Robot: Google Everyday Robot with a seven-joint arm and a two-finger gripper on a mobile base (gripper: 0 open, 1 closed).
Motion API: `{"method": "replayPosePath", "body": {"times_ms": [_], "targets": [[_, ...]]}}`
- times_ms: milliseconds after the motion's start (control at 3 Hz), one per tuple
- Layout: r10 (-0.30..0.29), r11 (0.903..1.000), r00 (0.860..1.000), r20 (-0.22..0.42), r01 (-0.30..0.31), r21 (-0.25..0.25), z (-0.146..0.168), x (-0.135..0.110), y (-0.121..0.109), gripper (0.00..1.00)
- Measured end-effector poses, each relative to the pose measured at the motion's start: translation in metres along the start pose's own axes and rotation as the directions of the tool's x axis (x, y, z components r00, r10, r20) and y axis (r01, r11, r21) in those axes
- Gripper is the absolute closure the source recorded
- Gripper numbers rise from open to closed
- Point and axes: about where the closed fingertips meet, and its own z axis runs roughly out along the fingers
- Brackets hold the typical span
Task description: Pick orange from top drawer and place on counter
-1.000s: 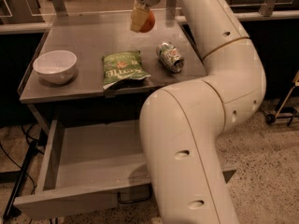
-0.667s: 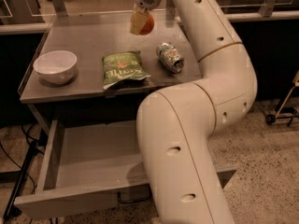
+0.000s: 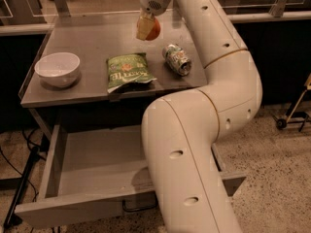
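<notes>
My gripper (image 3: 147, 28) hangs over the far middle of the counter (image 3: 87, 42), fingers pointing down. It is shut on the orange (image 3: 153, 30), whose round orange skin shows beside the pale fingers (image 3: 143, 27). The orange is held well above the counter top, behind the chip bag. The top drawer (image 3: 92, 178) stands pulled out below the counter; the part of its inside that shows holds nothing, and my arm hides its right side.
A white bowl (image 3: 58, 68) sits at the counter's left. A green chip bag (image 3: 127, 71) lies at the front middle, and a crushed can (image 3: 176, 59) lies to its right. My big white arm (image 3: 194, 130) fills the right foreground. Cables run on the floor at left.
The gripper with the orange has stayed over the back of the counter, shifting only slightly. The arm's elbow has moved a little.
</notes>
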Motion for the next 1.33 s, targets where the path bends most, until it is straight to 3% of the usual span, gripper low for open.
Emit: {"method": "replayPosePath", "body": {"times_ms": [667, 1333], "targets": [[0.024, 0.9991, 0.999, -0.023, -0.025, -0.035, 0.018, 0.019, 0.005, 1.00], [0.010, 0.9968, 1.000, 0.009, -0.009, -0.079, 0.031, 0.013, 0.014, 1.00]]}}
